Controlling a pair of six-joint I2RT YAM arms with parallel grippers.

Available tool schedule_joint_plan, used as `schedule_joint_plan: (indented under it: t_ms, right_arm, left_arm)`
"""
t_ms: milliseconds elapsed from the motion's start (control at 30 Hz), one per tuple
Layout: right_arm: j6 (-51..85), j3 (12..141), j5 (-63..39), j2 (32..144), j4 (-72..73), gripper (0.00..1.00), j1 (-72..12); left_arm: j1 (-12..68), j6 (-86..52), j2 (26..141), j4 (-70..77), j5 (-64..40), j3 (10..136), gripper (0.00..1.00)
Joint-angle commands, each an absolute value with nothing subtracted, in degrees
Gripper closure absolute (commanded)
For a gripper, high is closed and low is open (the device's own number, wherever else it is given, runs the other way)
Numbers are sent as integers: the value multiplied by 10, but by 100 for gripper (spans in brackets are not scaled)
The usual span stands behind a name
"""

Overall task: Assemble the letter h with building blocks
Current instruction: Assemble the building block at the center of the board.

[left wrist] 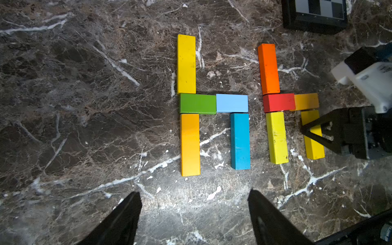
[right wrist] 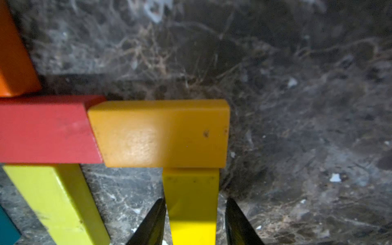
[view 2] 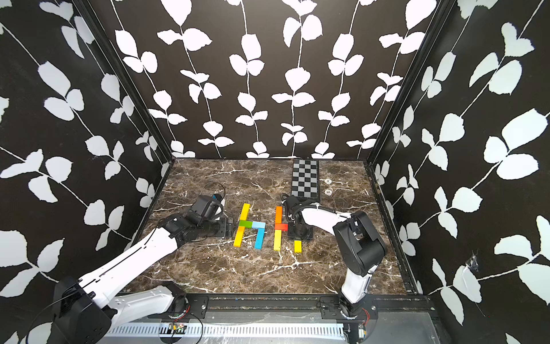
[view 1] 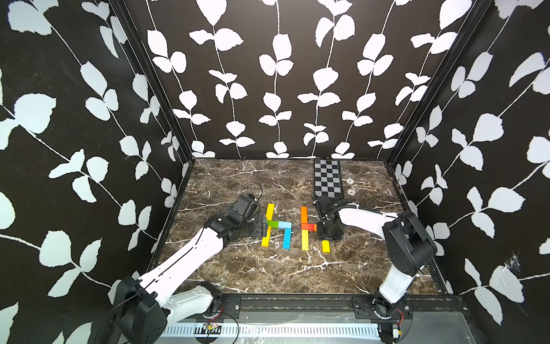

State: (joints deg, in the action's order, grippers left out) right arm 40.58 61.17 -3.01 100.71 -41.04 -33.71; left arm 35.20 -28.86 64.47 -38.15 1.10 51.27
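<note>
No readable text, labels, brands or numbers anywhere

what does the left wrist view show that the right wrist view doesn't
Only left wrist: the complete other h with its green block and light blue block, the checkered board, and the open left end effector. Only right wrist: a sliver of table between the yellow block and one of the fingers of the right end effector straddling it. Both: that yellow block, plus the red block, amber block and orange block of its h.
</note>
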Motion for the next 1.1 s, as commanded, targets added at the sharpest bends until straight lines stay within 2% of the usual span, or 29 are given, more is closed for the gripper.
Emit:
schedule_joint_plan:
  t_ms: [0, 400, 633, 700, 800, 933, 1067]
  right_arm:
    - [408, 623, -24, 1017, -419, 60, -335]
    - [403, 637, -22, 1027, -423, 64, -335]
    - [405, 633, -19, 1015, -424, 55, -335]
    - [407, 631, -18, 1014, -425, 55, -335]
    - [406, 632, -18, 1020, -427, 57, -335]
    - [404, 630, -20, 1025, -425, 67, -335]
    - [403, 632, -12, 1025, -430, 68, -335]
  left_arm:
    - [349, -283, 640, -374, 15, 505, 18]
    - [349, -282, 640, -376, 18, 504, 18]
    - [349, -280, 641, -375, 13, 504, 18]
    - [348, -280, 642, -374, 14, 504, 18]
    - [349, -280, 643, -373, 13, 505, 18]
    - [349, -280, 641, -373, 13, 504, 18]
    - [349, -280, 642, -374, 15, 504, 18]
